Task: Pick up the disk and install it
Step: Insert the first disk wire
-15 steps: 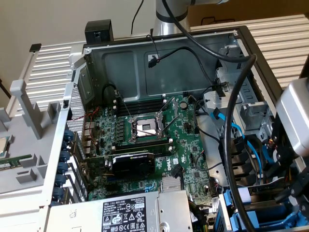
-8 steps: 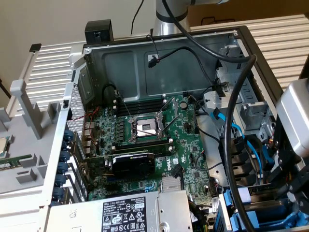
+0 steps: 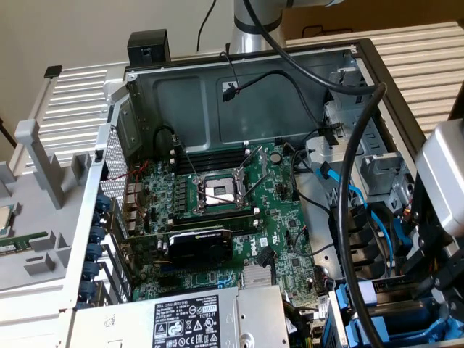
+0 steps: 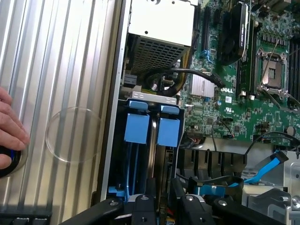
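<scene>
Wrist view: black jaws sit over the blue drive bay.
Disk: flat silver metal hard drive with bright blue plastic rails (image 4: 154, 159), standing on edge in the bay along the open computer case's side wall (image 4: 116, 93), near the big grey power-supply box (image 4: 161, 23).
Jaws: either side of the disk's edge; clenched or released, cannot tell.

Glossy blue plastic tabs (image 4: 137, 128), matt black gripper (image 4: 163, 207) (ribbed bare aluminium tabletop (image 4: 61, 56))
</scene>
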